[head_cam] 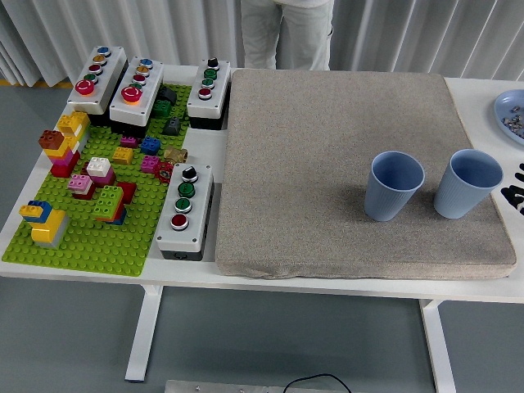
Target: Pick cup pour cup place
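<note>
On the grey fabric mat (327,164), two ribbed blue plastic cups (396,185) (467,182) stand upright, near each other but apart. The right hand (516,193) is just beside the outer cup (only black fingertips show, grip unreadable). Judged step: the approach; next comes closing round that cup
</note>
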Controlling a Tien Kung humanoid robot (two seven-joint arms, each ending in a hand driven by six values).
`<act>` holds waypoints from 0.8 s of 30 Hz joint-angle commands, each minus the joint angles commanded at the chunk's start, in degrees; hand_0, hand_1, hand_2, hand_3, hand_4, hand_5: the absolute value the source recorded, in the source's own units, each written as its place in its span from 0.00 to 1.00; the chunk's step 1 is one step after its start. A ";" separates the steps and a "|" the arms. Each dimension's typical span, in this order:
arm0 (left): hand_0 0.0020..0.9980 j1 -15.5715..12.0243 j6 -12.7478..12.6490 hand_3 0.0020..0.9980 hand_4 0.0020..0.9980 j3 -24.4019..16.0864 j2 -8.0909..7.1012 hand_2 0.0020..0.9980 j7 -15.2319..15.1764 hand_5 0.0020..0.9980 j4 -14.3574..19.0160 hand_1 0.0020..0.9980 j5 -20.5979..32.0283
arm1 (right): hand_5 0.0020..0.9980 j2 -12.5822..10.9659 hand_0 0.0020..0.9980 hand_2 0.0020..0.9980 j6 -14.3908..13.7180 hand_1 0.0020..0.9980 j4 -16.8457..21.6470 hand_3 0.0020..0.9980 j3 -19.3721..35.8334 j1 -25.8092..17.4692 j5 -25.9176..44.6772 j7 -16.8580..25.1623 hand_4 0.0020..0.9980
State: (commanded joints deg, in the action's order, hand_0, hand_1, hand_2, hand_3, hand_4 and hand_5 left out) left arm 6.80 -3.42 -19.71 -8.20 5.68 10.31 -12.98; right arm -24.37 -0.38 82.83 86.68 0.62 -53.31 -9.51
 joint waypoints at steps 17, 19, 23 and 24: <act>0.69 -0.08 0.05 0.64 0.48 0.30 0.10 0.77 -0.02 0.94 0.00 0.73 0.19 | 0.26 1.62 0.83 0.87 0.52 0.82 -4.25 0.87 -0.40 1.28 -0.67 -0.11 0.79; 0.69 -0.10 0.07 0.64 0.48 0.40 0.08 0.77 -0.02 0.94 0.00 0.73 0.26 | 0.29 1.55 0.84 0.88 0.62 0.84 -4.02 0.88 -0.51 1.23 -0.87 -0.21 0.80; 0.69 -0.19 0.09 0.64 0.48 0.85 0.05 0.77 -0.08 0.94 0.00 0.73 0.67 | 0.29 1.46 0.84 0.88 0.13 0.84 -3.27 0.88 -1.26 1.22 -1.63 -0.45 0.80; 0.69 -0.20 0.08 0.63 0.48 0.86 0.06 0.77 -0.09 0.94 0.00 0.73 0.70 | 0.33 1.47 0.85 0.88 0.00 0.84 -3.21 0.88 -1.35 1.24 -1.59 -0.45 0.80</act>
State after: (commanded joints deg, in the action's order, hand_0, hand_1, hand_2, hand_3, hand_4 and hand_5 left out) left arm 6.60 -3.34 -18.85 -8.14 5.59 10.31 -12.28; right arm -22.90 -0.37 79.62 85.32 1.87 -54.90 -9.96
